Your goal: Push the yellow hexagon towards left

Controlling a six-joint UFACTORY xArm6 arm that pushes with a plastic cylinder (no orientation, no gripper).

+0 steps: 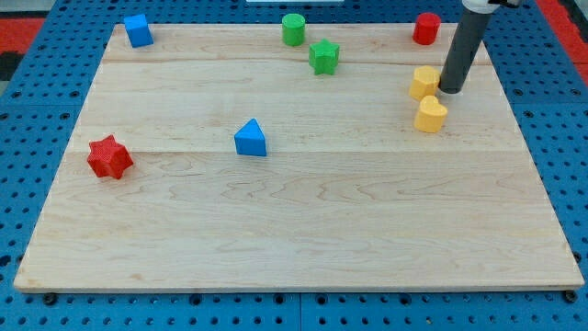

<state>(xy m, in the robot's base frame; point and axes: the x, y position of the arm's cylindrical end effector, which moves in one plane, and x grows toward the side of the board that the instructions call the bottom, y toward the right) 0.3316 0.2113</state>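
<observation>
While the red star [109,157] sits at the table's [294,239] left edge, a blue cube [138,29] lies top left, a blue triangle [250,138] toward the middle, then a green cylinder [293,29] and green star [323,57]. Farther right, the yellow hexagon [424,82] touches the tip [451,90] on its right, with a yellow heart [429,115] just below and a red cylinder [425,28] above. No hand exists to open or close.

Eight blocks on the wooden board [294,230] — two blue: cube [138,29], triangle [250,138]. Two green: cylinder [293,29], star [323,57]. Two red: cylinder [425,28], star [109,157]. Two yellow: hexagon [424,83], heart [429,114]. One dark rod [462,51].
</observation>
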